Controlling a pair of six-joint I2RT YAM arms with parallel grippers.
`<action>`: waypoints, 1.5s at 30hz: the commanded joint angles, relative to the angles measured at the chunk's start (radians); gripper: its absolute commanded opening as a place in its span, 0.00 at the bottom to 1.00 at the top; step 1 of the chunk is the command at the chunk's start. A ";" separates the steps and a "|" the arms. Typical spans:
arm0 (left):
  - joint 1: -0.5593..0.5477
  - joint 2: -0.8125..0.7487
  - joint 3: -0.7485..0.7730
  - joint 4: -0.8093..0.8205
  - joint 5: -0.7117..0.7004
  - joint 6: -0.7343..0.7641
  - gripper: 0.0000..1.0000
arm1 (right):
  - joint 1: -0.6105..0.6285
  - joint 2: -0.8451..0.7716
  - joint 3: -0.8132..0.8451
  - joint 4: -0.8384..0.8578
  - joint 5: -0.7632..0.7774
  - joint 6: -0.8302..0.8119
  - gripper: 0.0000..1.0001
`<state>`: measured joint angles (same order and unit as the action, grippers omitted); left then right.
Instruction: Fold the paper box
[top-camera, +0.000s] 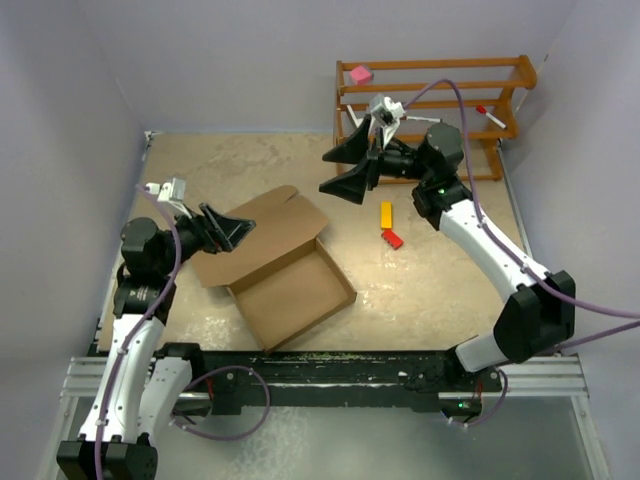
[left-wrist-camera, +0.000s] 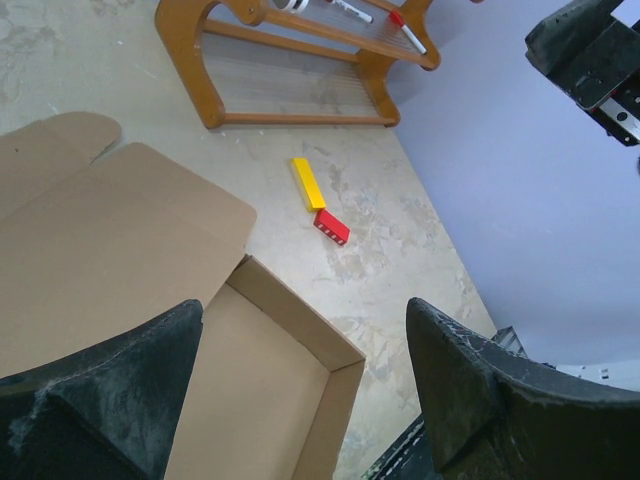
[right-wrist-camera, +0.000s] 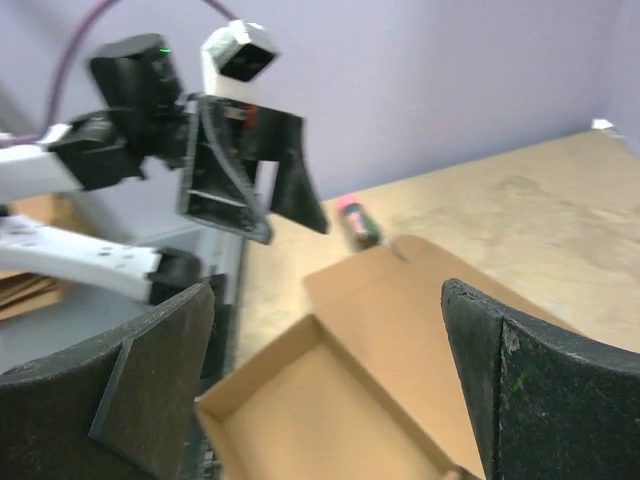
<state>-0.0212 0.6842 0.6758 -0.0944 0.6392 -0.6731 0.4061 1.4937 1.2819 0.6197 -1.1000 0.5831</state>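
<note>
The paper box (top-camera: 295, 298) is a brown cardboard mailer at the table's centre-left. Its shallow tray stands formed, and its lid (top-camera: 262, 232) lies open and flat behind it toward the left. My left gripper (top-camera: 232, 228) hovers open over the lid's left part, with nothing between its fingers. In the left wrist view the tray (left-wrist-camera: 262, 400) and lid (left-wrist-camera: 110, 240) lie below the spread fingers (left-wrist-camera: 480, 390). My right gripper (top-camera: 325, 173) hangs open and empty above the table, beyond the box's far corner. It points sideways toward the left arm.
A yellow block (top-camera: 386, 214) and a red block (top-camera: 392, 238) lie right of the box. A wooden rack (top-camera: 430, 95) stands at the back right with a pink block (top-camera: 360, 73) on it. Lilac walls close the sides.
</note>
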 joint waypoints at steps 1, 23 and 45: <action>-0.003 0.021 0.031 0.033 -0.001 0.025 0.86 | -0.010 -0.042 0.006 -0.312 0.262 -0.367 1.00; -0.002 0.058 0.107 -0.099 -0.078 0.142 0.96 | -0.075 -0.051 0.004 -0.322 0.251 -0.261 1.00; -0.001 0.045 -0.035 -0.247 -0.190 0.124 0.98 | -0.113 -0.201 -0.267 -0.480 0.184 -0.776 1.00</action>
<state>-0.0212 0.7738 0.6693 -0.2787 0.5259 -0.5549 0.2951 1.2823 1.0607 0.1486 -0.8368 -0.1032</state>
